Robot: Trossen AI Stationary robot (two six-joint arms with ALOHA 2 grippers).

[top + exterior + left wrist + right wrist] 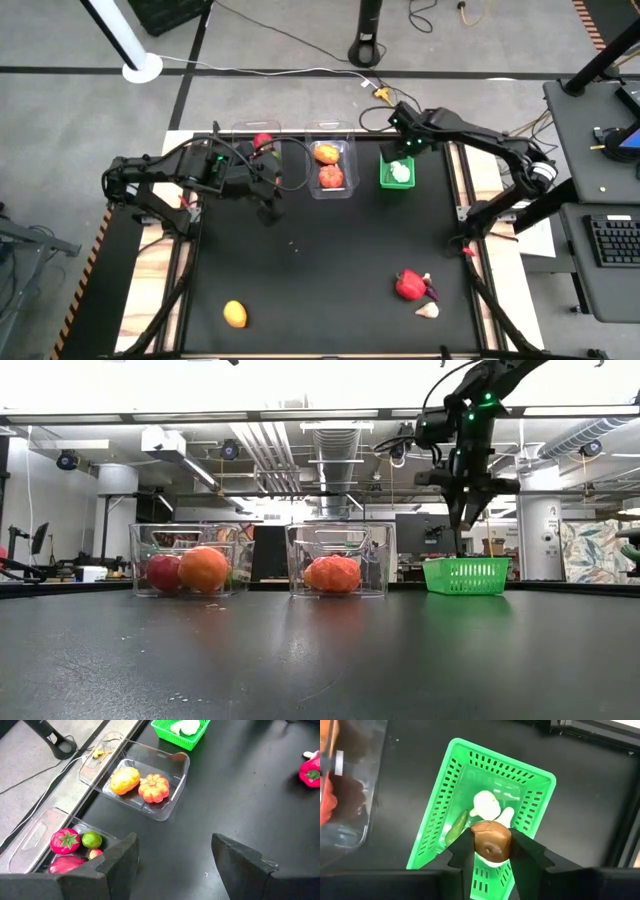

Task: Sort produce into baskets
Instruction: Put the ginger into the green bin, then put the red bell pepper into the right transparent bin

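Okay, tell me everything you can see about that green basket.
The green basket is a small, bright green rectangular tub of plastic-looking mesh, its walls slotted, its floor and rim solid. It sits upright on the black table, at the far edge, right of the two clear tubs and apart from them. Inside lie white garlic-like pieces and a green piece. The right gripper hangs above it, shut on a brown piece.

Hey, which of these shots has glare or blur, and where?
Low view: bright ceiling washes out the top, and the black table carries soft reflections under the green basket. Left wrist view: clear tub walls show glints. Right wrist view: the brown piece looks sharp in the right claw.
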